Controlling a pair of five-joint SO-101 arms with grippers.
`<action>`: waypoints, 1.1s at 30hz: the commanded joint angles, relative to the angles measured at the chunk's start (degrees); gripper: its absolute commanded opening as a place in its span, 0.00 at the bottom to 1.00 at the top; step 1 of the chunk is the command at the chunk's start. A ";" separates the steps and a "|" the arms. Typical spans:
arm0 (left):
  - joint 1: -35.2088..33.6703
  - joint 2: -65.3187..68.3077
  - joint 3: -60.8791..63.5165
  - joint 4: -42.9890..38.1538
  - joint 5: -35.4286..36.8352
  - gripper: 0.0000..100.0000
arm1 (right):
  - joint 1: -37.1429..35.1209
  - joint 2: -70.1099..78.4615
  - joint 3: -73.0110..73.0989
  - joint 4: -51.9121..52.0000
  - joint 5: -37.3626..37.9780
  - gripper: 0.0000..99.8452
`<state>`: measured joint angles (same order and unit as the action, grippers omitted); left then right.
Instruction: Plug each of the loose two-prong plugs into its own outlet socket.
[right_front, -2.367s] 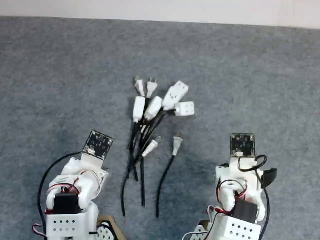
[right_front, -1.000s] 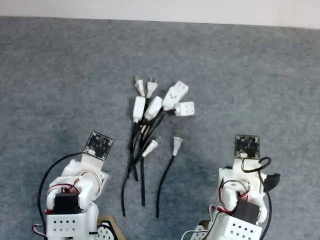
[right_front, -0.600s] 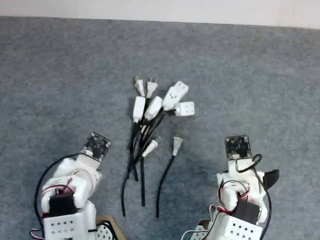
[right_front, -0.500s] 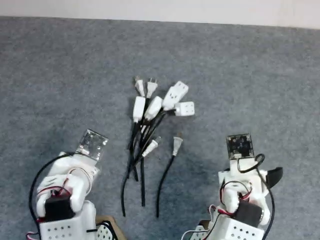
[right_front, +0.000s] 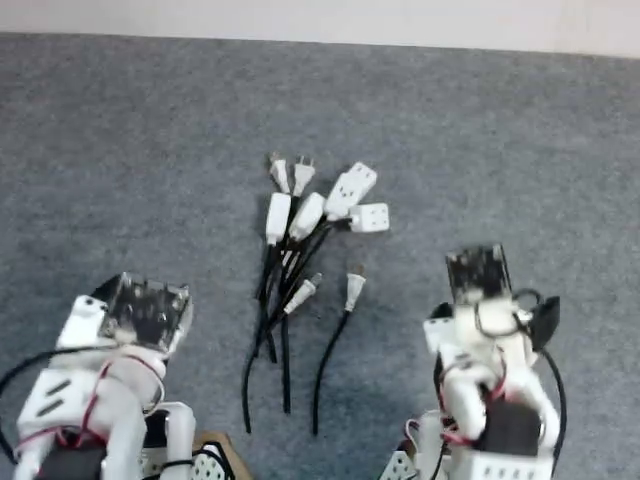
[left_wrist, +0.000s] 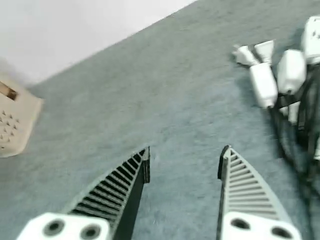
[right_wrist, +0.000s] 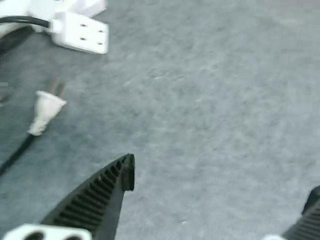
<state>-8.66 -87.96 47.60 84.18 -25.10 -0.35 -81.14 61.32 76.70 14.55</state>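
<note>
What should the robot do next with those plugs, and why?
Probably swing the right gripper over to the lone plug and lower around it. That plug lies apart from the tangle, nearest this arm, with an outlet socket just beyond it. The gripper is open and holds nothing.

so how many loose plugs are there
4 plugs: two side by side at the far end of the cords, one among them, one lying apart. Cords may hide more.
</note>
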 joint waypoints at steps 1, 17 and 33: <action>2.86 13.85 -7.16 -0.35 3.34 0.23 | -3.03 21.32 -14.90 -0.31 -4.31 0.49; 12.44 73.19 -33.89 -1.67 7.91 0.23 | -11.03 63.43 -32.40 -1.36 -8.44 0.49; 22.90 102.29 -46.37 -2.11 7.91 0.23 | -3.30 60.79 -19.38 -15.25 -6.42 0.49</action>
<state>12.26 13.05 4.44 83.12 -17.71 -3.87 -17.14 41.10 64.84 7.34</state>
